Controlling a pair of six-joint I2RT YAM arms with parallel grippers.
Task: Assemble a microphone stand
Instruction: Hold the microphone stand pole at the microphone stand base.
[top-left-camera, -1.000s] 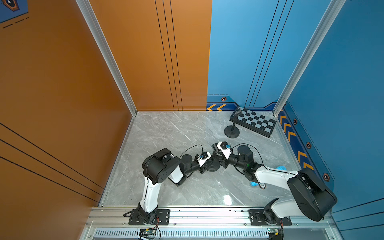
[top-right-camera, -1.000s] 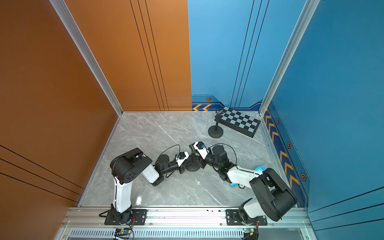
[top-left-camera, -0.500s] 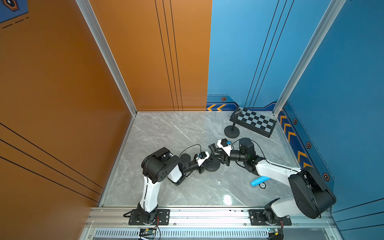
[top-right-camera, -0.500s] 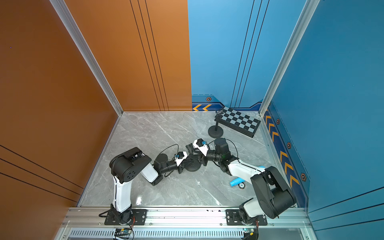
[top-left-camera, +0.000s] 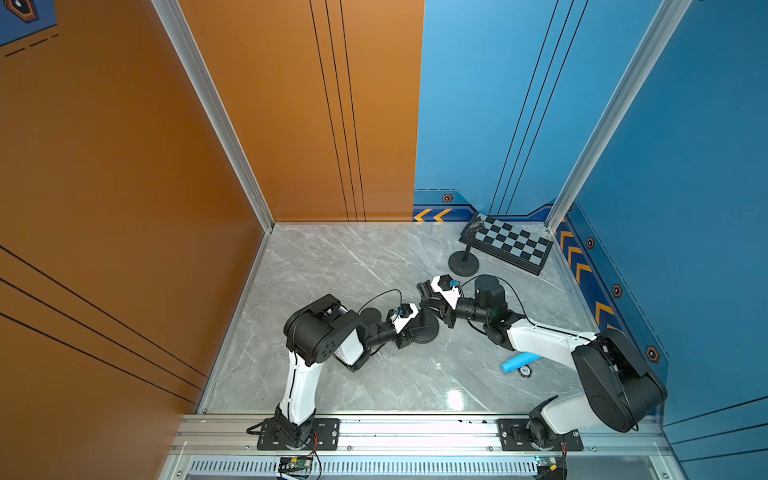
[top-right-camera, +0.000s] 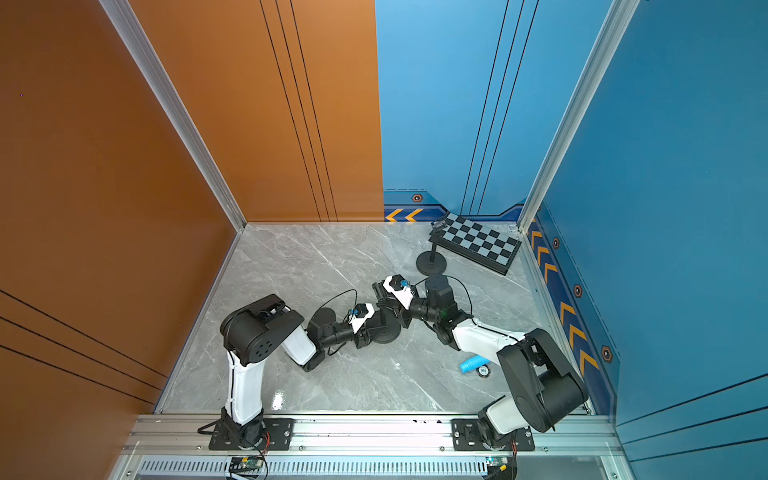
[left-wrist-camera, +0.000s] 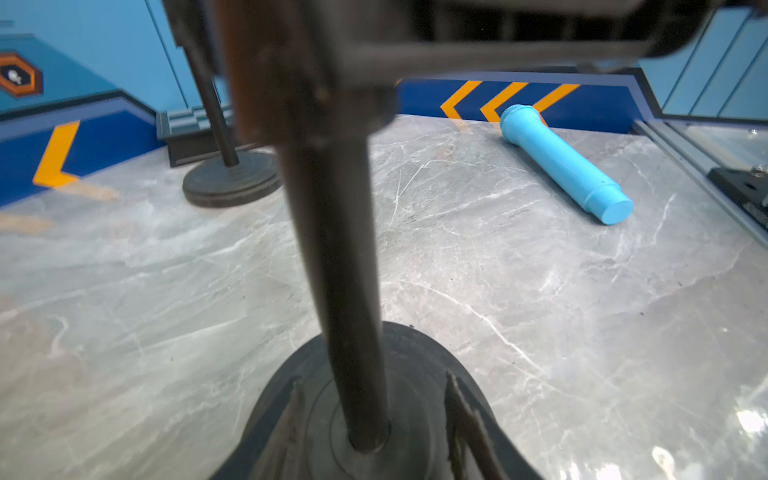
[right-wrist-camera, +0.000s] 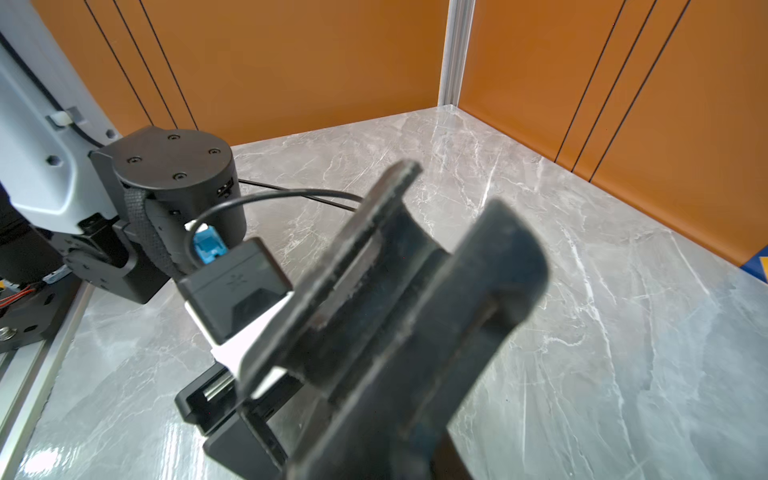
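**Top views: both claws at the centre stand**

Nearest the rail, at about 4 o'clock on the marble table (top-left-camera: 353, 266), a blue microphone handle (top-left-camera: 519, 361) lies on its side. A small round disc (top-left-camera: 525, 371) sits just beside its near end.

Toward the middle, the stand base (top-left-camera: 430, 330) sits flat. The left wrist view shows its pole (left-wrist-camera: 336, 249) rising from the centre socket.

The left gripper (top-left-camera: 409, 332) reaches in from 8 o'clock, low at the base. In the left wrist view its fingers (left-wrist-camera: 457, 411) stand apart on either side of the pole, with a gap on each side.

The right gripper (top-left-camera: 424, 291) reaches in from 4 o'clock to the pole's top. In the right wrist view its fingers (right-wrist-camera: 332, 270) are drawn in on a dark curved piece (right-wrist-camera: 399, 257). Blur keeps that piece from being named more exactly.

Farther off, at 1 o'clock, a second stand (top-left-camera: 464, 262) stands upright with a clip (top-left-camera: 476, 226) on top. It is just beside the checkerboard (top-left-camera: 513, 243) in the far corner at 2 o'clock.
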